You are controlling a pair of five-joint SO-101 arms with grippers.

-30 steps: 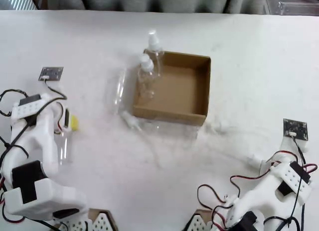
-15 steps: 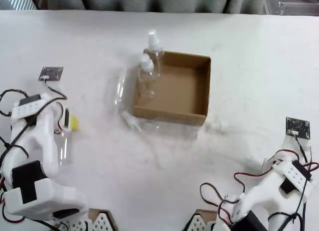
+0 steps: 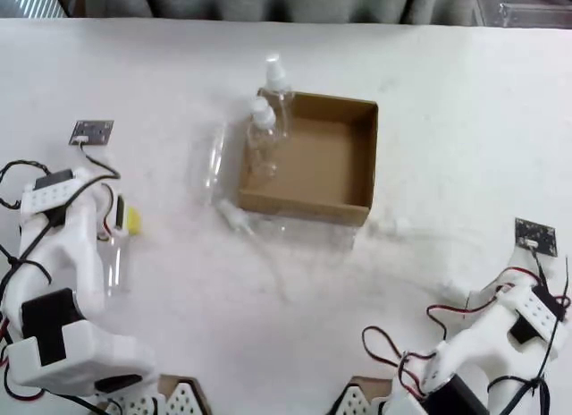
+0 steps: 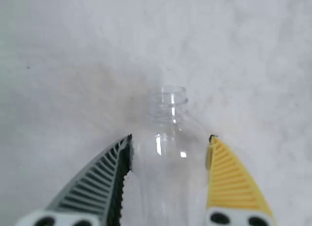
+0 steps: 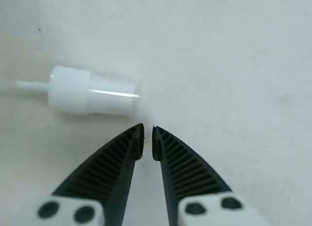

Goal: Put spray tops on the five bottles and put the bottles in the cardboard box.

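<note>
Grippers: the left gripper [image 4: 169,138] is clamped on a clear open-necked bottle [image 4: 168,158], one finger pressed against each side just below the neck. In the high view this bottle is seen beside the left arm, well apart from the cardboard box [image 3: 304,206]. The right gripper [image 5: 147,129] is all but closed, with only a thin gap between the tips, and nothing is held. A spray top [image 5: 90,96] is lying on the table [image 5: 234,50] just past those tips, untouched. One capped bottle [image 3: 262,142] is stood inside the box. A second capped bottle [image 3: 277,82] is at its far corner; inside or outside cannot be told. An uncapped bottle [image 3: 213,163] is laid just beside the box.
</note>
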